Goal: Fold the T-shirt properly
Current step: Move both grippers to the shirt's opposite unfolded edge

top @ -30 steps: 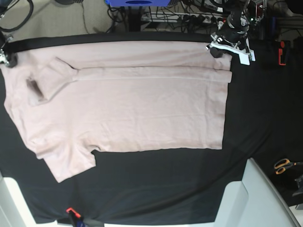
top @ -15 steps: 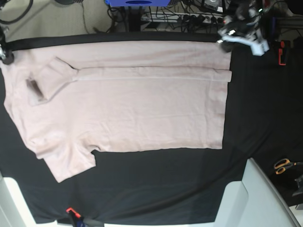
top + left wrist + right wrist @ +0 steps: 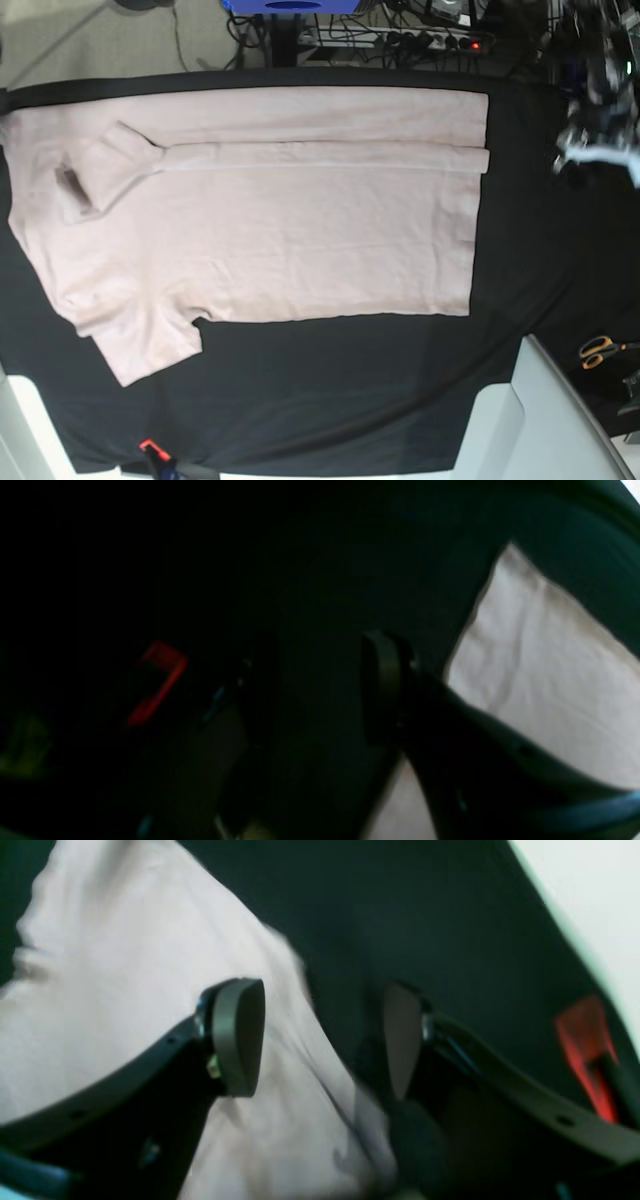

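The pale pink T-shirt [image 3: 270, 230] lies flat on the black cloth [image 3: 340, 390], its far long edge folded over and one sleeve [image 3: 150, 345] sticking out at the near left. My left arm [image 3: 598, 145] is a blur off the shirt's right side. In the left wrist view the left gripper [image 3: 320, 685] is open over black cloth, with a shirt corner [image 3: 540, 680] beside it. The right gripper [image 3: 320, 1037] is open and holds nothing. One of its fingers [image 3: 240, 1035] hangs over the shirt [image 3: 115, 990], the other over the cloth.
Orange-handled scissors [image 3: 598, 350] lie at the right edge. A white surface [image 3: 545, 420] fills the near right corner. A small red item [image 3: 150, 446] sits at the near edge. Cables and a power strip [image 3: 430, 38] run behind the table.
My left arm let go at the shirt's far right corner and swung off to the right. The right gripper at the far left left the base view. Both jaws opened.
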Motion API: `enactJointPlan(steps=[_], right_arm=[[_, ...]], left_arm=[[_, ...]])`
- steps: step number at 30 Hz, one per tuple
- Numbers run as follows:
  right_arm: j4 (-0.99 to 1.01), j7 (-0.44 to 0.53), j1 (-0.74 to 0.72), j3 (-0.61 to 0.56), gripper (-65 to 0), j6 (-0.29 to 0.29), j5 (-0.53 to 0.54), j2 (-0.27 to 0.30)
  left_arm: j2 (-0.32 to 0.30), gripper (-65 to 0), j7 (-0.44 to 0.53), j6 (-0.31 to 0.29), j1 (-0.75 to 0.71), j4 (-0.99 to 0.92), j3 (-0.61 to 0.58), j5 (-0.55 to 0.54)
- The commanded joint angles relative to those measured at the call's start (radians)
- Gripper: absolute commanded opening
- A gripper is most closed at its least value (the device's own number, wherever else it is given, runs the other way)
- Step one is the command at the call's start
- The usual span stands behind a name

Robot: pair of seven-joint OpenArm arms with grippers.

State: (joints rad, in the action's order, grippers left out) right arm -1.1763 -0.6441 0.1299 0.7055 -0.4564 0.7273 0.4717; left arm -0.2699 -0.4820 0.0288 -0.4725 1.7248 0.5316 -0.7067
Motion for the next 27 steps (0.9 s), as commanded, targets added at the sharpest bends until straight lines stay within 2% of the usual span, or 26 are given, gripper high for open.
enactJointPlan(steps=[1,4,6,8,11,13,16,23,27], right_arm=[[0.043,0.046,-0.052,-0.063,-29.1,0.006,-0.027,0.055],[0.261,0.189,-0.24,-0.281,-29.3,0.008,-0.174,0.112],[0.436,0.284,-0.368,-0.392,-29.3,0.006,-0.292,0.112],[0.602,0.376,-0.473,-0.435,-29.3,0.006,-0.384,0.108],[0.809,0.534,-0.593,-0.465,-29.1,0.006,-0.486,0.086],[0.899,0.6,-0.643,-0.479,-29.1,0.006,-0.532,0.081],[0.976,0.634,-0.68,-0.498,-29.1,0.008,-0.567,0.061],[0.987,0.68,-0.669,-0.499,-29.1,0.009,-0.68,-0.001],[0.985,0.68,-0.663,-0.498,-29.4,0.009,-0.682,-0.006]], left_arm=[[-0.036,-38.8,0.021,-0.005,0.028,0.016,-0.032,-0.006],[-0.107,-38.8,0.021,-0.005,0.079,0.016,-0.141,-0.006],[-0.144,-39.0,0.021,-0.005,0.094,0.017,-0.201,-0.006],[-0.167,-39.0,0.021,-0.005,0.102,0.017,-0.235,-0.006],[-0.168,-39.0,0.021,-0.005,0.097,0.014,-0.242,-0.006],[-0.168,-39.0,0.021,-0.005,0.091,-0.006,-0.241,-0.006],[-0.171,-39.0,0.021,-0.005,0.09,-0.041,-0.241,-0.006],[-0.171,-39.0,0.021,-0.005,0.09,-0.076,-0.241,-0.006],[-0.17,-39.0,0.021,-0.005,0.09,-0.078,-0.241,-0.006]])
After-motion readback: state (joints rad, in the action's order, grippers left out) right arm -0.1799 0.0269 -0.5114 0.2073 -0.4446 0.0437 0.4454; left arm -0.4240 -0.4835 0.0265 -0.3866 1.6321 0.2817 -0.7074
